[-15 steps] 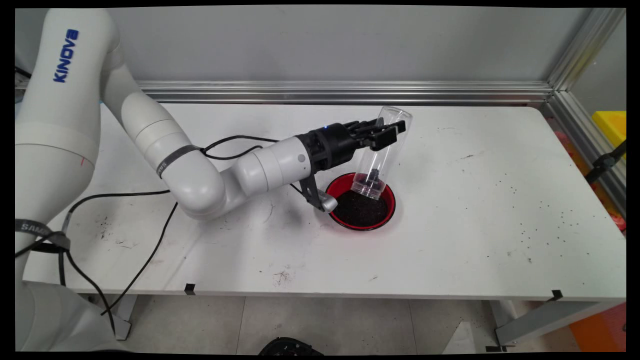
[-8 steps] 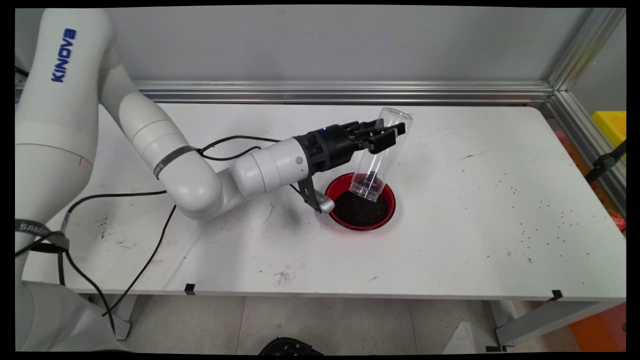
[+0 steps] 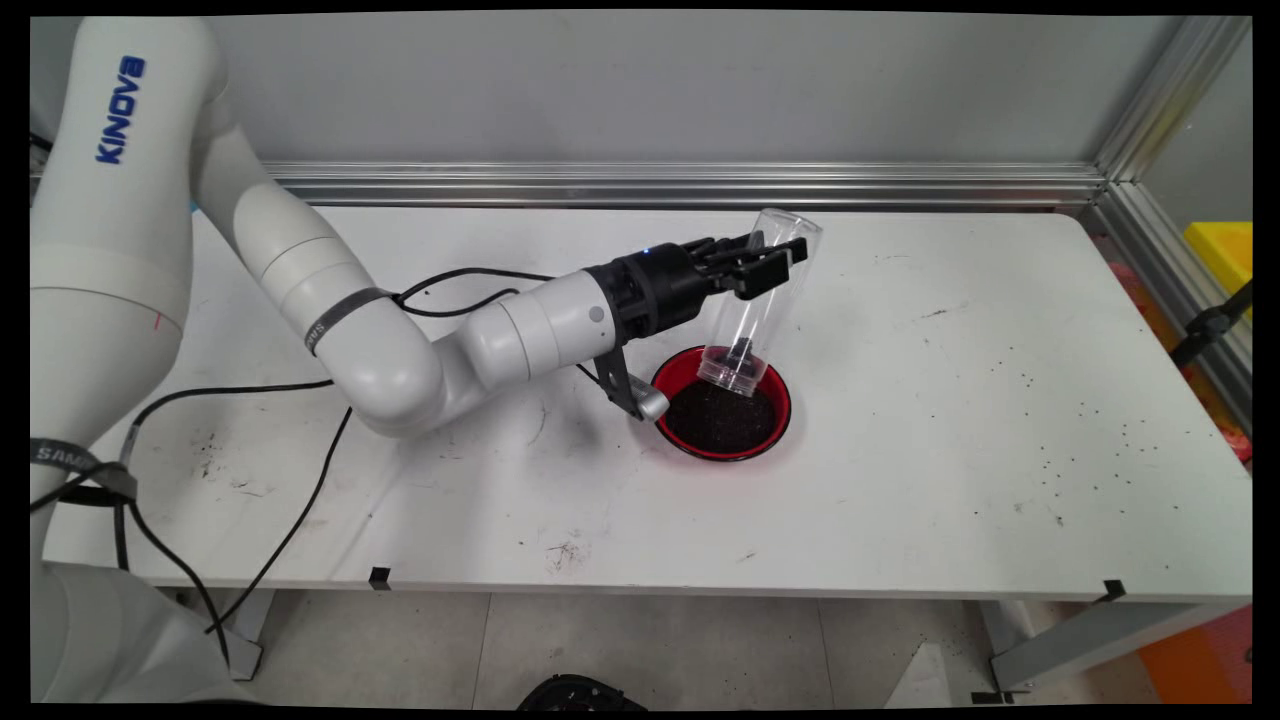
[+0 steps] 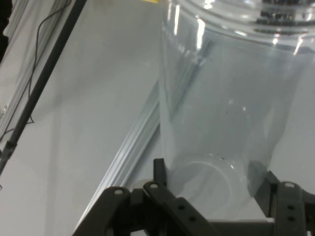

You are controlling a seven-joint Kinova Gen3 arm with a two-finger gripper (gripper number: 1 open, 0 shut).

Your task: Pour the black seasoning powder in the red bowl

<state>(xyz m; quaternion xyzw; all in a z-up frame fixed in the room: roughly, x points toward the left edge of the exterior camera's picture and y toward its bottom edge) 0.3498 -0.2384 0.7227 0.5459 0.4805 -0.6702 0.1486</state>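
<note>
Clear plastic cup (image 3: 757,300), light, thin-walled and likely slippery, tipped mouth-down over red bowl (image 3: 723,405), gripper (image 3: 765,265) clenched round its upper wall.

You're looking at a clear, glossy plastic cup (image 3: 762,290) with bright glints along its smooth wall; in the hand view the cup (image 4: 231,103) shows ridged rings near one end and lets the background through. The gripper (image 3: 775,262) is matt black, hard plastic or metal by the look, its jaws pressed on the cup. Your bowl (image 3: 722,401) has a shiny red rim and holds dark, grainy, matt stuff (image 3: 720,420). The surface (image 3: 900,450) is matt white, smooth but scuffed and speckled with dark grains. The rail (image 3: 700,185) behind is brushed, ribbed metal. The arm (image 3: 400,350) shell is smooth, satin white plastic
</note>
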